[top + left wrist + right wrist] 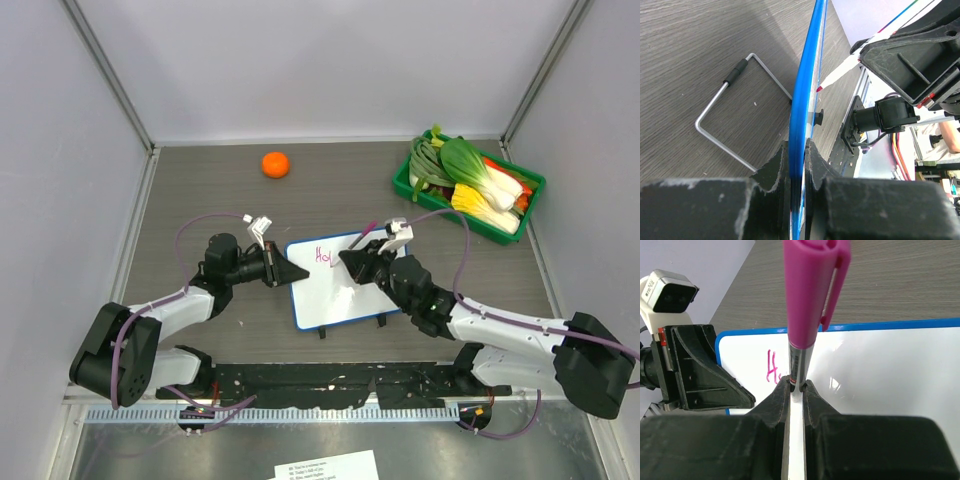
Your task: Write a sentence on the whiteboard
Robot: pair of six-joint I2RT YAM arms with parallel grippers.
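The whiteboard point(345, 285), white with a thin blue frame, lies mid-table. Pink writing point(323, 255) at its top left reads roughly "Ho"; in the right wrist view only an "H" point(771, 367) shows. My left gripper point(297, 272) is shut on the board's left blue edge point(802, 115). My right gripper point(352, 262) is shut on a pink marker point(810, 300), its tip down on the board beside the writing. The marker tip point(819, 88) shows in the left wrist view.
An orange point(275, 164) lies at the back. A green tray point(408, 182) of vegetables stands at the back right. A wire stand point(735, 120) folds out under the board. Grey walls enclose the table on three sides.
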